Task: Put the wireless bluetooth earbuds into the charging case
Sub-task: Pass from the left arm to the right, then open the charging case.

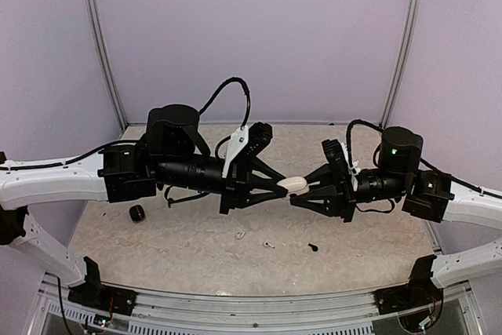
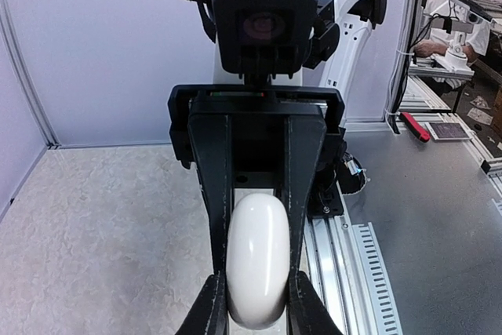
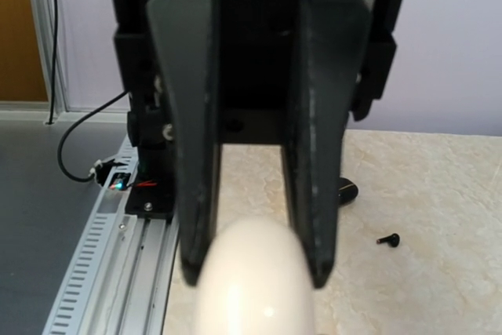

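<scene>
Right, both arms met in mid-air over the desk (image 1: 188, 245), and the white case (image 2: 257, 260) hung between them, well clear of the surface. My left tool (image 2: 257, 311) was closed down to the case's width and had the near end pinched between its fingers. The right tool (image 1: 303, 189) came at it head-on from the other side, its fingers lying along both flanks of the far end. It looked like contact, but I couldn't tell whether it was actually squeezing. The case's long axis ran straight along the line joining the two tools, so each arm had one end, and I saw no open lid. The earbuds sat below on the desk: two white earbuds (image 1: 240, 234) roughly under the left tool, and a black earbud (image 1: 313, 247) further right, closer to my right arm. I couldn't find the fourth. My read was that nothing was seated yet: the case needed opening first, and then the right arm had the shorter drop to that black one.
</scene>
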Tool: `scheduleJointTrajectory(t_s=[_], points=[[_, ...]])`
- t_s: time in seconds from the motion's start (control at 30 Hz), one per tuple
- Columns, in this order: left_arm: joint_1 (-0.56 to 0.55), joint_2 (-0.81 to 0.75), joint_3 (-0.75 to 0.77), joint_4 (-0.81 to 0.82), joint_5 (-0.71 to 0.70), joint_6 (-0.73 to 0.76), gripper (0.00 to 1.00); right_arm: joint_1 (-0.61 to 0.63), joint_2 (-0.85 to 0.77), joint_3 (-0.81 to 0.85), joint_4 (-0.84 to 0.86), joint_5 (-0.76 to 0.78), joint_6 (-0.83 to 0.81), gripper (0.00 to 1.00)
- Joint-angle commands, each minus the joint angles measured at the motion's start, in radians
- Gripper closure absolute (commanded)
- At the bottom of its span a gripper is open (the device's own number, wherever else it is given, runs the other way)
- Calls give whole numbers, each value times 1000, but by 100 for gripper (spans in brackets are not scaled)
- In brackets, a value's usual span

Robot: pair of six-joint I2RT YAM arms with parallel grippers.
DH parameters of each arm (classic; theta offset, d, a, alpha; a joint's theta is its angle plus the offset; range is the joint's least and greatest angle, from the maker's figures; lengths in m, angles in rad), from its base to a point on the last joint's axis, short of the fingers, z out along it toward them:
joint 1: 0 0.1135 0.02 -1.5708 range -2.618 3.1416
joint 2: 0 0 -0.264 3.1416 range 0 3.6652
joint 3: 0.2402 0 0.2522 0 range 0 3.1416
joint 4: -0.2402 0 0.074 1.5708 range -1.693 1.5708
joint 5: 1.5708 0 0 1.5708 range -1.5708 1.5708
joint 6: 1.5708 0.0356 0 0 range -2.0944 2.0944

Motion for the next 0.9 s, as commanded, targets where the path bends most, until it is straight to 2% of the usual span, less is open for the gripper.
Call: scheduleJointTrajectory(t_s=[0.0, 0.07, 0.2, 0.27, 0.4, 0.57, 0.87], points=[[8, 13, 30, 12, -12, 19, 94, -4, -6, 19, -8, -15, 1, 81], [9, 14, 30, 12, -21, 22, 92, -4, -6, 21, -11, -13, 1, 83], [8, 10, 26, 14, -45, 1, 69, -4, -7, 17, -11, -4, -2, 87], [9, 8, 26, 26, -59, -15, 62, -4, -8, 15, -6, 4, -2, 88], [6, 9, 25, 40, -82, -29, 59, -4, -5, 15, -1, 5, -4, 92], [9, 15, 29, 44, -123, -41, 61, -4, -7, 8, -4, 8, -18, 96], [37, -4, 21, 83, -93, -75, 61, -4, -13, -13, -9, 26, -40, 100]])
